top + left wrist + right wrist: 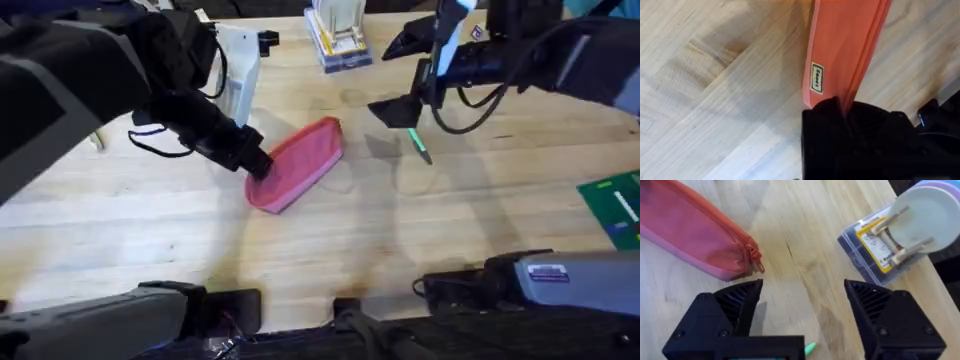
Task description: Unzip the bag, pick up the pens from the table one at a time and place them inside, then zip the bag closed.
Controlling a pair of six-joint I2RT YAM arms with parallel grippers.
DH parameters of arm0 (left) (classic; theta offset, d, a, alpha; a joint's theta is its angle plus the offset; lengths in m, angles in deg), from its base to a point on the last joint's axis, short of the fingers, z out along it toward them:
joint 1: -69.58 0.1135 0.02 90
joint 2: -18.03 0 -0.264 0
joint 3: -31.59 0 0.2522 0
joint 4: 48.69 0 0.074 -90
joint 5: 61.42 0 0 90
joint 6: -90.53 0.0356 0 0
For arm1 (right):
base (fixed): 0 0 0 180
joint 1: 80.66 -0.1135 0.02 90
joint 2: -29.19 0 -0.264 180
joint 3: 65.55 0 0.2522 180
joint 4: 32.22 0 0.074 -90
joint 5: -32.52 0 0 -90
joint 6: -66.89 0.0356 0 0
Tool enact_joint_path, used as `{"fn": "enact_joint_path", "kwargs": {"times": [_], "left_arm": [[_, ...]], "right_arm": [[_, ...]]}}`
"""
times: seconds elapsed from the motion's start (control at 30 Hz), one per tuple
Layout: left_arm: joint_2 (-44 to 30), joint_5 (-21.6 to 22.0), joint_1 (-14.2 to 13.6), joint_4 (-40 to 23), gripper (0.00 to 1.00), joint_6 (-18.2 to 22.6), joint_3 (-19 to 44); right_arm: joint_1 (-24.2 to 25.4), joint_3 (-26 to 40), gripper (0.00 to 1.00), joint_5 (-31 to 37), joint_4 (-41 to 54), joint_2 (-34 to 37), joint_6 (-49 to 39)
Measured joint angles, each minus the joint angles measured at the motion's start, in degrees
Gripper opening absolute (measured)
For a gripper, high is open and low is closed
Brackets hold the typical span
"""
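Left gripper [258, 163] clamped on the bag's [300, 163] near end, right gripper [802, 315] spread wide above the pen [419, 145], table [150, 240] beneath.

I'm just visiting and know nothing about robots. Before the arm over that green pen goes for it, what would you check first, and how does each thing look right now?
1. Pouch held steady: ok. The left gripper is shut on one end of the pink pouch.
2. Right gripper open enough for the pen: ok, its fingers stand wide apart.
3. Right gripper over the green pen: ok, the pen's tip shows between the fingers in the right wrist view.
4. Pouch unzipped to take the pen: cannot tell. The zipper pull sits at the end near the right gripper.
5. Table between pen and pouch free of obstacles: ok.
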Motion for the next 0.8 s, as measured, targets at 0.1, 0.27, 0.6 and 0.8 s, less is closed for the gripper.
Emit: {"fn": "enact_joint_path", "kwargs": {"times": [0.1, 0.27, 0.6, 0.8], "left_arm": [[0.0, 0.0, 0.0, 0.0, 0.043, 0.0, 0.0], [0.0, 0.0, 0.0, 0.0, 0.044, 0.0, 0.0], [0.0, 0.0, 0.0, 0.0, 0.047, 0.0, 0.0], [0.0, 0.0, 0.0, 0.0, 0.047, 0.0, 0.0]], "right_arm": [[-0.6, 0.0, 0.996, -0.9, -1.9, 2.6, -1.9], [-0.7, 0.0, 0.996, -4.8, -6.7, 7.2, -5.2], [-0.8, 0.1, 0.980, -14.4, -9.2, 17.0, -10.2], [-1.7, 0.1, 0.887, -14.9, -9.3, 18.0, -12.4]]}}
